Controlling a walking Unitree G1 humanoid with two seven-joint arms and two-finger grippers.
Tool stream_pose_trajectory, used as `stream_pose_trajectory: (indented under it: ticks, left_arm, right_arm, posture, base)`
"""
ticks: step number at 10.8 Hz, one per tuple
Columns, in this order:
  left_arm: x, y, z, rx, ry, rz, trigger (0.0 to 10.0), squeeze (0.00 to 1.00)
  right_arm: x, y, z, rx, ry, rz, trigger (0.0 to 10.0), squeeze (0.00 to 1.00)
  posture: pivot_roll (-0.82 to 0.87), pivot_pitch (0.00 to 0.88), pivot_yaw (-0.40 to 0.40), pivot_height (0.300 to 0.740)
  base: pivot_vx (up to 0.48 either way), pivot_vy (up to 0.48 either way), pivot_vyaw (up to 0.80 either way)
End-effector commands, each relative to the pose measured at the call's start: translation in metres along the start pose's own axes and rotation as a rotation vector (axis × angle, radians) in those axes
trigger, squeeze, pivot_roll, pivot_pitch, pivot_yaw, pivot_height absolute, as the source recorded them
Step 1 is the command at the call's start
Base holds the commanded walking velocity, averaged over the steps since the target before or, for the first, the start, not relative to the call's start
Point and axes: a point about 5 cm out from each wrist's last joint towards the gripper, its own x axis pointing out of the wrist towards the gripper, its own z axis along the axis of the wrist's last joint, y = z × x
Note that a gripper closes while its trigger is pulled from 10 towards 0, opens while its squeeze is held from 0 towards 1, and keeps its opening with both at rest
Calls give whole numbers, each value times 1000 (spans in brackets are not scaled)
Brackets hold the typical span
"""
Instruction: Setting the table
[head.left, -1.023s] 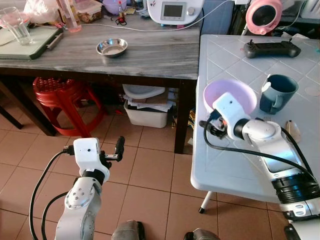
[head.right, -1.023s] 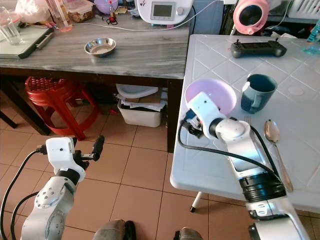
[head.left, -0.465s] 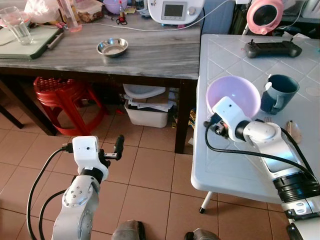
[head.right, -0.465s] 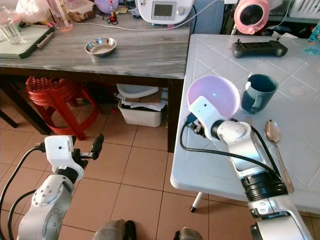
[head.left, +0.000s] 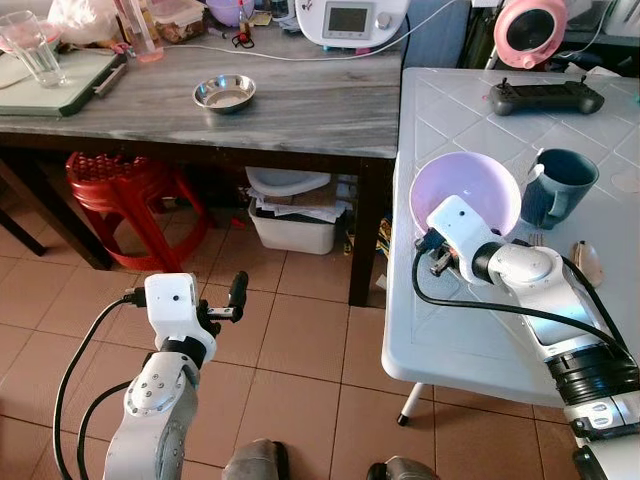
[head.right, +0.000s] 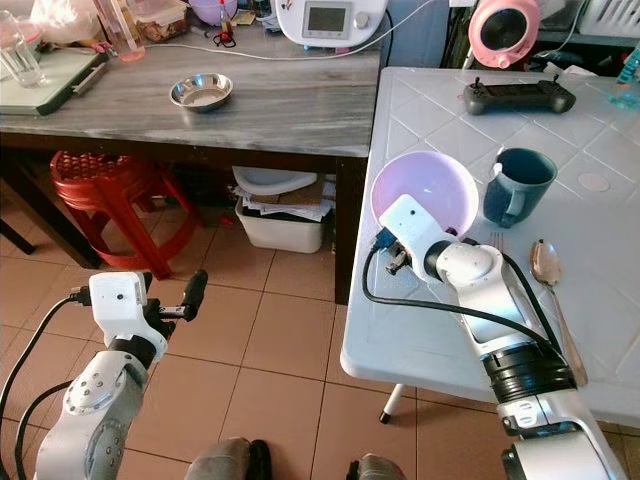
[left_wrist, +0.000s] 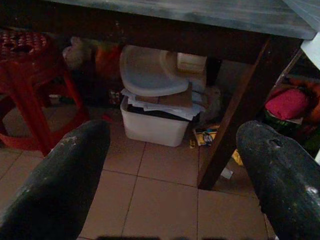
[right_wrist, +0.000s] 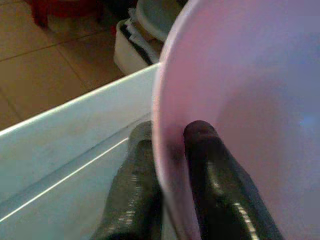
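Pinching pink bowl (right_wrist: 240, 100) rim, right gripper (right_wrist: 172, 150), bowl tilted, mouth facing robot

The robot's silver right arm reaches forward and to its left, a black cable looping beside the wrist. Its right gripper of two long black fingers (right_wrist: 170, 165) is closed tight, the fingers (right_wrist: 215, 175) pinching something thin between them. The silver left arm hangs low, bent at the elbow, and its left gripper (left_wrist: 170, 170) has both black fingers spread wide; the wrist seems roughly level, though shade hides detail.
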Motion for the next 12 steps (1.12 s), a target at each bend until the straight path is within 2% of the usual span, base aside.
stream_pose_trajectory:
  ticks: [1, 3, 5, 6, 9, 12]
  left_arm:
    - [1, 1, 0, 6, 6, 16, 10000, 0]
    - [2, 0, 1, 7, 1, 18, 10000, 0]
    - [6, 2, 3, 1, -15, 51, 10000, 0]
    - [10, 2, 4, 7, -16, 49, 10000, 0]
    - [12, 0, 5, 4, -24, 42, 10000, 0]
    - [14, 3, 4, 4, -36, 83, 10000, 0]
  right_arm:
    - [2, 1, -4, -7, 20, 13, 0, 0]
    - [4, 2, -3, -4, 16, 7, 0, 0]
    - [6, 8, 18, -4, -92, -31, 0, 0]
    - [4, 19, 26, 25, -176, -75, 0, 0]
    - [4, 30, 33, 7, -228, -113, 0, 0]
    - [-7, 39, 48, 87, -390, -245, 0, 0]
  posture:
    - [76, 76, 52, 740]
    - [67, 70, 46, 740]
    - [28, 73, 50, 740]
    - [19, 73, 53, 740]
    - [10, 72, 52, 740]
    - [6, 59, 41, 740]
  base:
    - [0, 0, 0]
    - [0, 0, 0]
    - [0, 0, 0]
    - [0, 0, 0]
    - [0, 417, 0]
    - [0, 480, 0]
